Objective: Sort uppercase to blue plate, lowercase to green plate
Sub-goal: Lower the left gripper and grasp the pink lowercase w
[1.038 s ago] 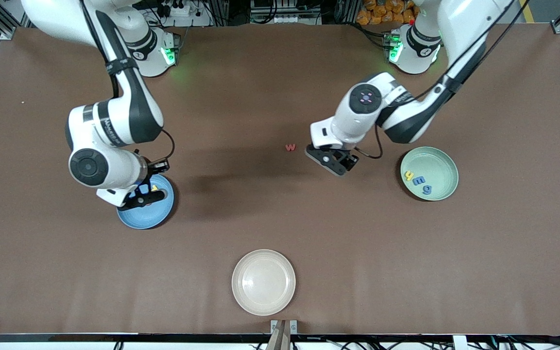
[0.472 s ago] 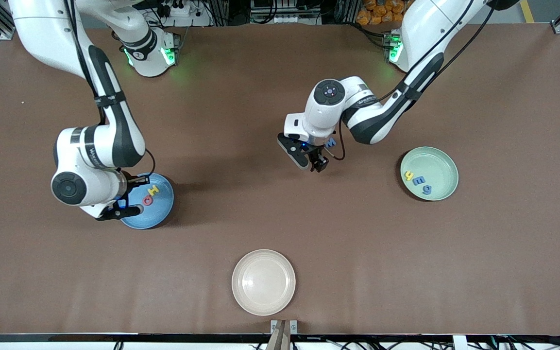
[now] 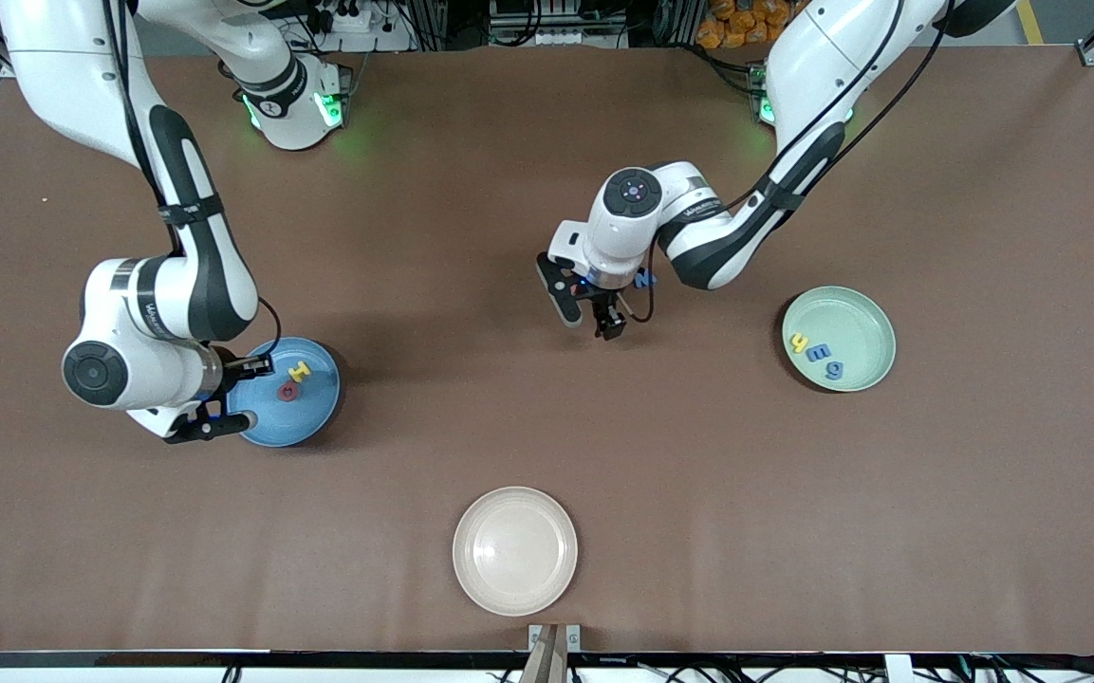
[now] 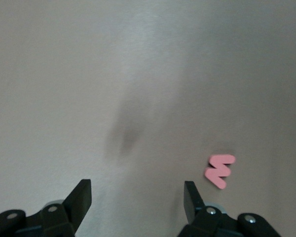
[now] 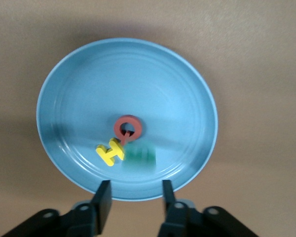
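Observation:
The blue plate [image 3: 311, 415] [image 5: 89, 89] holds a yellow H [image 3: 299, 371] [image 5: 110, 151], a red O [image 3: 288, 391] [image 5: 128, 128] and a blurred teal letter [image 5: 140, 156]. My right gripper [image 3: 227, 402] [image 5: 134, 200] hangs open and empty over that plate's rim. Over the table's middle my left gripper [image 3: 592, 318] [image 4: 137, 196] is open, and the red w [image 4: 220, 170] lies just outside one finger. In the front view the hand hides the w. A blue W [image 3: 643, 279] lies beside the left wrist. The green plate [image 3: 858, 318] holds a yellow h [image 3: 799, 342], a blue e [image 3: 817, 353] and a blue g [image 3: 834, 369].
A beige plate [image 3: 515, 550] stands near the front camera's edge of the table. The brown table top [image 3: 793, 522] is bare around the three plates but for the red w and the blue W.
My right gripper has opened and drawn back from over the blue plate's middle to its rim; the teal letter now shows on the plate. My left gripper has moved over the red w.

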